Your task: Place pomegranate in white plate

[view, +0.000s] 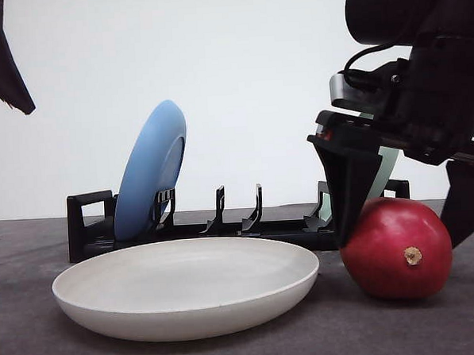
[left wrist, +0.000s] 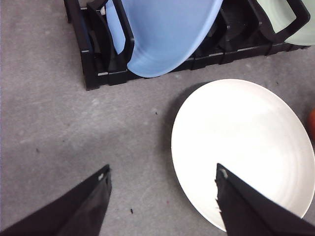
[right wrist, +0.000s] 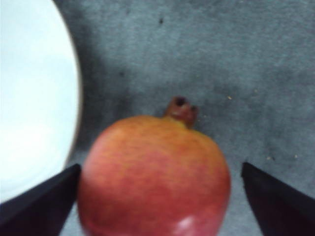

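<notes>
A plain white wall point(view: 256, 81) is filling the background, evenly lit and bare. In front of it, a bench point(view: 22, 332) covered in dark grey, felt-like cloth is stretching across the scene, its surface showing small specks and lint in the left wrist view. Soft, diffuse light is casting faint, blurred shadows onto the grey cloth.

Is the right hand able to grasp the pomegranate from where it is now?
Probably yes. The right hand is open, with one finger on each side of the pomegranate, and nothing lies between them. The white plate sits apart, beside the fruit.
</notes>
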Motion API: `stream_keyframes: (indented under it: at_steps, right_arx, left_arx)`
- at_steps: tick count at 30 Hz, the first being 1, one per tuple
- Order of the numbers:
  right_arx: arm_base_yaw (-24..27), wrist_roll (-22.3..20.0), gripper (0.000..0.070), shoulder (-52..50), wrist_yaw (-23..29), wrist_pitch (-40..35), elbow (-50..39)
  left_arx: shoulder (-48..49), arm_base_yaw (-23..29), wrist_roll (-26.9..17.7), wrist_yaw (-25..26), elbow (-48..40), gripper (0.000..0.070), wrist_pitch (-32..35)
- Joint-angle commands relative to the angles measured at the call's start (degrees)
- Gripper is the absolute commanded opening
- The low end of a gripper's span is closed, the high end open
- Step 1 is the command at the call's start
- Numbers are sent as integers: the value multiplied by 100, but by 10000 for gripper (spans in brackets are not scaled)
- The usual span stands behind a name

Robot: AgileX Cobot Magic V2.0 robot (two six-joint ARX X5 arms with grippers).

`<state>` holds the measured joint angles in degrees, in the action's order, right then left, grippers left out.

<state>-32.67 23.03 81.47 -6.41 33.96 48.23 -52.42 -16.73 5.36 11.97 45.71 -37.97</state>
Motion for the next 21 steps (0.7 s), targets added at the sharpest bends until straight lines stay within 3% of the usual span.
stream_keyframes:
  at_steps: [1,10,21]
  right_arx:
    - [-63,51,544,74,-10,2,87]
    - [-61,-263,476,74,-172,282,167]
    - [-407,-1457,477,93,-256,1237,1108]
  left_arx:
    - [-33,-11,-86,12,72,393,48]
    - [-35,-11,-82,11,72,393,269]
    - [-37,-11,-79,11,72,393,329]
